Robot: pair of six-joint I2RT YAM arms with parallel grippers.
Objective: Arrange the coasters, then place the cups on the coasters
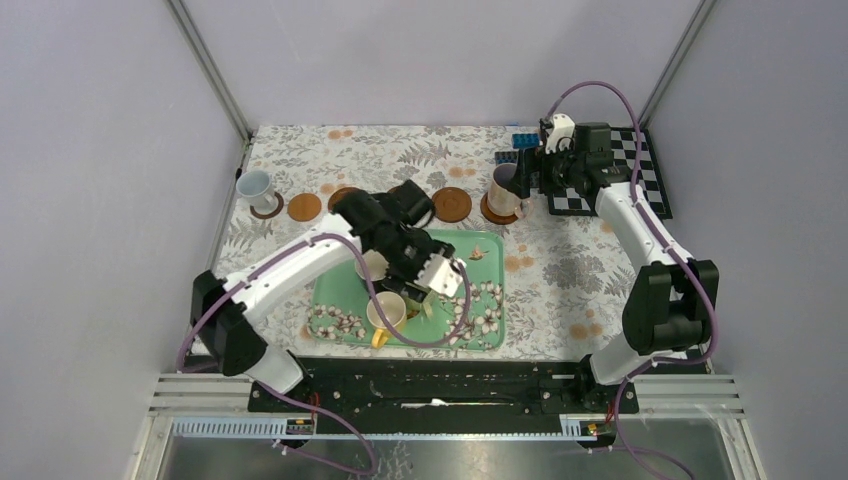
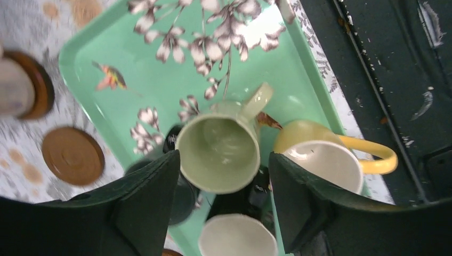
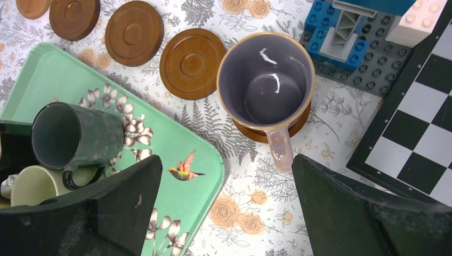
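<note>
My left gripper [image 2: 224, 160] hangs over the green tray [image 2: 133, 64], its fingers either side of the upright olive green cup [image 2: 218, 152]. The left finger is at the rim and a narrow gap shows at the right one. Yellow [image 2: 325, 160], cream [image 2: 237, 237] and dark green [image 2: 181, 200] cups crowd round it. The pinkish cup with the purple inside [image 3: 265, 80] stands on a coaster [image 3: 300, 124]. My right gripper [image 3: 226, 202] is open and empty just beside its handle. The pale blue cup [image 1: 255, 187] rests on the far-left coaster [image 1: 268, 209]. Four bare coasters [image 1: 304, 207] [image 1: 343, 196] [image 1: 452, 204] lie in the row.
A checkerboard [image 3: 421, 133] and a block of blue and grey bricks [image 3: 346, 37] lie at the far right, close to the pinkish cup. The tray [image 1: 490, 330] sits near the table's front edge, by the black rail [image 2: 394, 80].
</note>
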